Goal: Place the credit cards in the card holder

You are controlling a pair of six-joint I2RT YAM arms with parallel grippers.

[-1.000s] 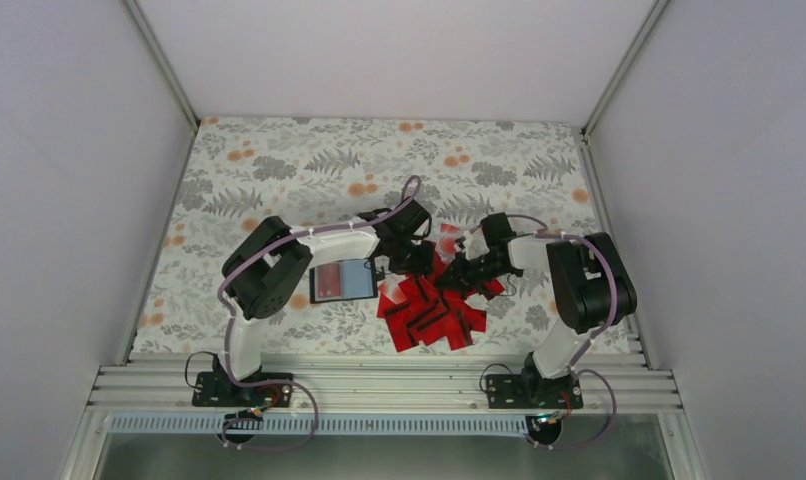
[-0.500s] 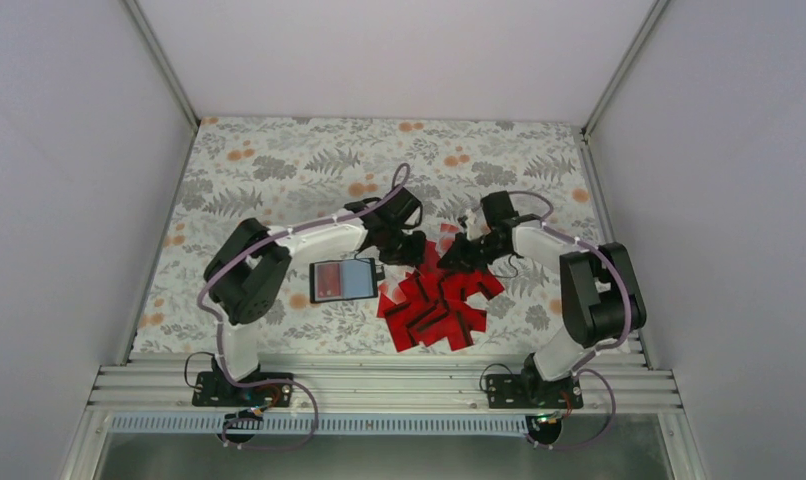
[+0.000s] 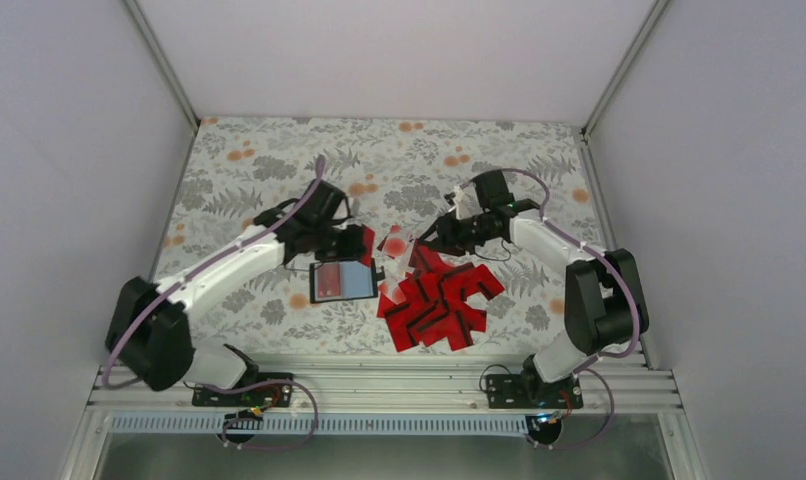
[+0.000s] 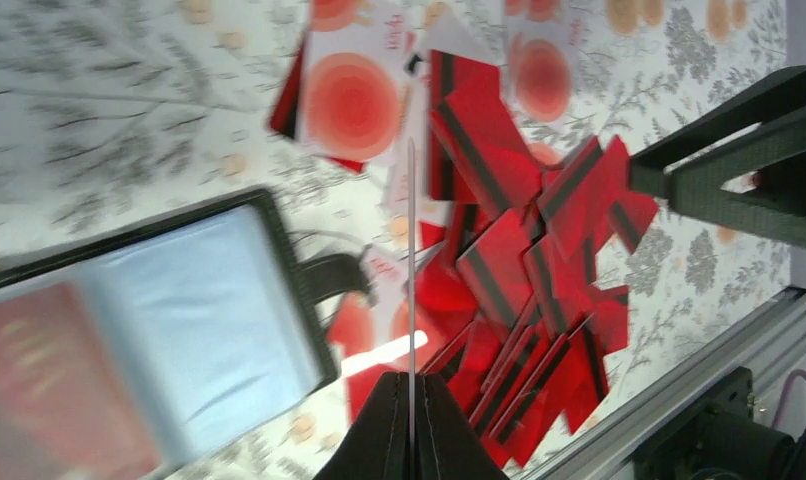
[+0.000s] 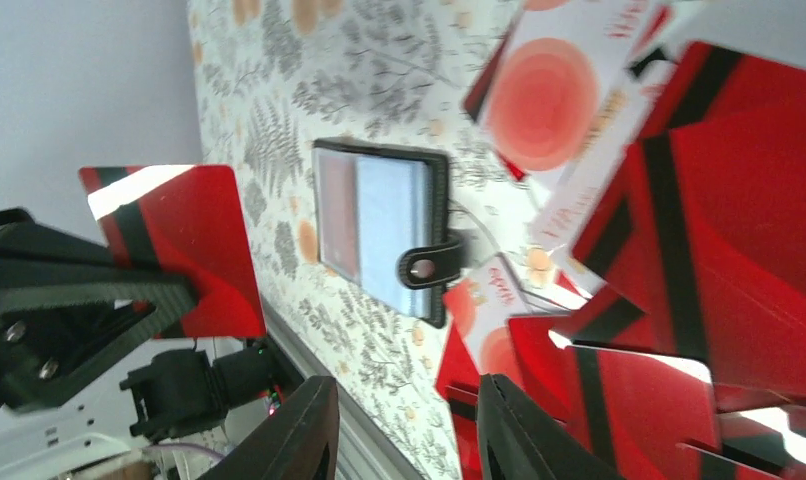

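Note:
My left gripper [image 3: 345, 240] [image 4: 411, 376] is shut on one red credit card [image 3: 360, 243] [image 4: 411, 250], seen edge-on in the left wrist view and held just beyond the far edge of the card holder. The card holder [image 3: 341, 281] [image 4: 149, 340] [image 5: 379, 228] lies open on the cloth, black with grey-blue panels and a snap tab. Several red credit cards [image 3: 439, 298] [image 4: 524, 240] [image 5: 709, 250] with black stripes lie heaped right of it. My right gripper [image 3: 427, 240] [image 5: 407, 392] is open and holds nothing, above the pile's far edge. The right wrist view shows the held card [image 5: 184, 250].
A few cards lie face up, white with a red disc [image 3: 395, 245] [image 4: 351, 100] [image 5: 544, 100], between the holder and the pile. The metal rail [image 3: 379, 385] runs along the near table edge. White walls enclose the flowered cloth [image 3: 279, 160].
The right gripper has opened and risen toward the far side. The left arm has swung left with the red card, from over the pile to the holder's far edge.

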